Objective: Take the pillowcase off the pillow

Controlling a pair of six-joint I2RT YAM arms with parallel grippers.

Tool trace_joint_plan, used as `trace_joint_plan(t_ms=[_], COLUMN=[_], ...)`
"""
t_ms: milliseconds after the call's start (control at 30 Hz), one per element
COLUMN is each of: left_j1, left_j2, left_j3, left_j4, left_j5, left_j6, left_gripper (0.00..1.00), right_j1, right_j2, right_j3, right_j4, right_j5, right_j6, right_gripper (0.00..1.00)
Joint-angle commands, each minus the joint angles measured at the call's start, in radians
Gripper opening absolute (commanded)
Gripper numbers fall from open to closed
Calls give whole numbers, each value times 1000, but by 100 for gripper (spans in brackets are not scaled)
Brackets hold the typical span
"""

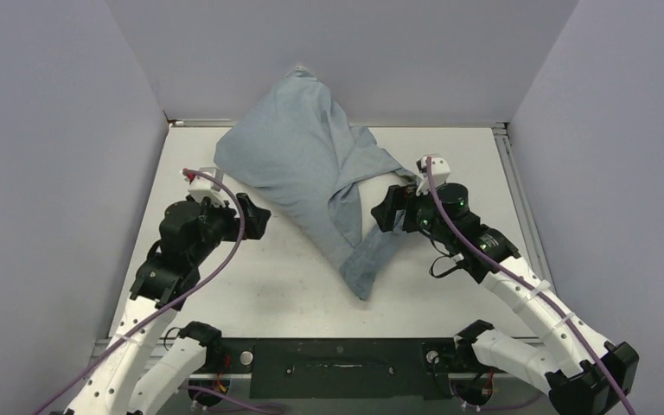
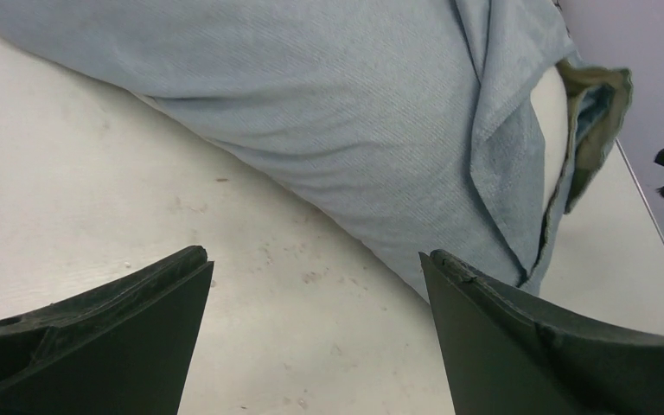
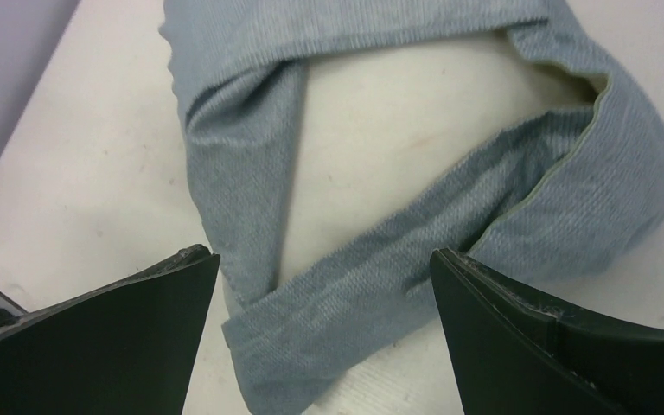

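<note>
Pillowcase point(image 1: 298, 151) encloses pillow point(image 3: 380, 112), lying at table centre toward 12 o'clock.
The off-white pillow is hidden, with the open mouth on the 3 o'clock side, and a loose blue flap trails toward 6 o'clock across the table point(image 1: 251, 285). Left gripper point(image 1: 255, 216) stands just beside the bundle at 9 o'clock, right gripper point(image 1: 386, 207) at 3 o'clock near the mouth. Both are spread wide, grasping nothing.

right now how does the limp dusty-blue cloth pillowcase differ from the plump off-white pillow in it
Colour: the pillowcase is ribbed dusty blue; the pillow is off-white.
Pose: the pillowcase is slack and folded, a tail trailing toward the arms; the pillow is plump.
Exposure: the pillowcase shows almost fully; the pillow is hidden inside.
Both lie on the table.
</note>
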Motion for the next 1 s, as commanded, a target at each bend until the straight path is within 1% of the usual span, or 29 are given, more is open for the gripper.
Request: trace_joint_plan(t_ms=[0, 100, 200, 267, 400, 533, 667, 700, 767, 967], left_j1=[-60, -186, -342, -426, -536, -593, -614, -615, -618, -627], left_j2=[77, 143, 220, 274, 359, 444, 514, 533, 559, 631], left_j3=[38, 53, 86, 108, 145, 185, 234, 250, 274, 347], left_j4=[45, 81, 100, 122, 178, 226, 234, 231, 229, 184], left_j5=[116, 29, -124, -216, -353, -418, -450, -453, -454, -445], left_j6=[-97, -112, -102, -94, -69, -46, -31, -30, -27, -19], left_gripper=[96, 96, 96, 96, 96, 96, 96, 96, 96, 96], right_j1=[82, 142, 192, 212, 233, 237, 237, 237, 238, 236], right_j2=[-37, -45, -55, -56, -56, -44, -19, -16, -11, 21], right_j3=[-70, -116, -171, -202, -249, -270, -276, -280, -283, -277], right_j4=[-3, 29, 100, 147, 226, 268, 275, 278, 282, 271], right_j5=[134, 228, 300, 343, 410, 481, 512, 512, 515, 517], right_j6=[53, 87, 123, 153, 202, 241, 260, 263, 267, 267], right_gripper=[99, 99, 100, 100, 100, 100, 100, 100, 95, 93])
